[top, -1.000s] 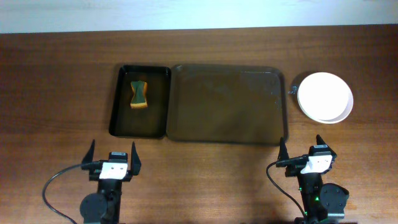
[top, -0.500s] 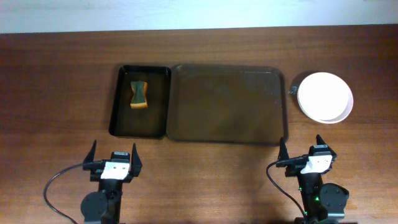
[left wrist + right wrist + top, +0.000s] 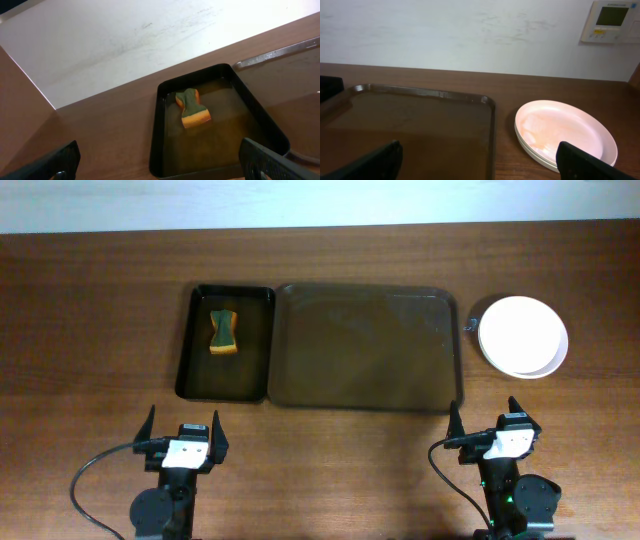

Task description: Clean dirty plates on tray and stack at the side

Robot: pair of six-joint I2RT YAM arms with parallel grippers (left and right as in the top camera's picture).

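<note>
The white plates (image 3: pixel 522 336) sit in one stack on the table to the right of the dark brown tray (image 3: pixel 366 348), which holds no plates. In the right wrist view the stack (image 3: pixel 565 134) shows a faint orange smear on its top plate, beside the tray (image 3: pixel 420 130). My left gripper (image 3: pixel 181 436) is open and empty near the table's front edge, below the small black tray. My right gripper (image 3: pixel 490 427) is open and empty near the front edge, below the brown tray's right corner. Their fingertips frame the left wrist view (image 3: pixel 160 165) and the right wrist view (image 3: pixel 480 160).
A smaller black tray (image 3: pixel 226 344) lies left of the brown tray and holds a green and orange sponge (image 3: pixel 224 330), also seen in the left wrist view (image 3: pixel 191 107). A white wall runs behind the table, with a thermostat (image 3: pixel 611 20) at the right.
</note>
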